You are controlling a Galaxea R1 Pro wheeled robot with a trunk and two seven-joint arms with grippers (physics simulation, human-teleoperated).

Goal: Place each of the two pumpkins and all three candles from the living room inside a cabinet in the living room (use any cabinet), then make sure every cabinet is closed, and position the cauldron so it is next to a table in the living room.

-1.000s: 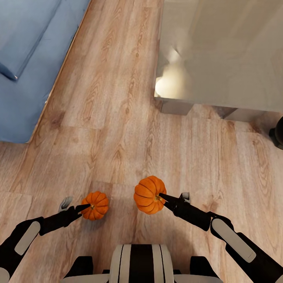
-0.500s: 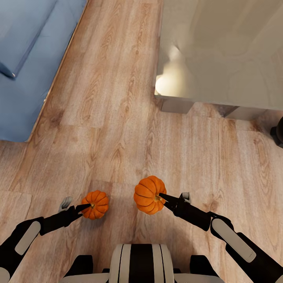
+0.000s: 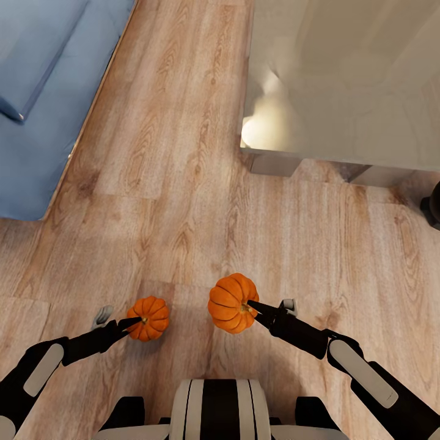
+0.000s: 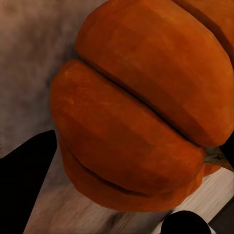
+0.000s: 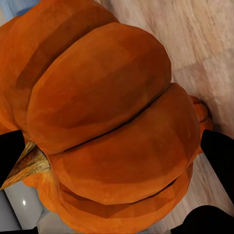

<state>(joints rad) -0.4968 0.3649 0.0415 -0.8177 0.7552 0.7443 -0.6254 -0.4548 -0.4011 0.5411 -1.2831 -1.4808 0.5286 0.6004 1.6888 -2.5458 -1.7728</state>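
Left fingers (image 3: 129, 322) clamped on small pumpkin (image 3: 150, 318) at stem; right fingers (image 3: 255, 308) clamped on larger pumpkin (image 3: 230, 302). Ribbed, orange, faceted; above wood-grain floor (image 3: 183, 183).

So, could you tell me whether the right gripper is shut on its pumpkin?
Shut on it: the right gripper meets the pumpkin at its stem, carried above the floor.
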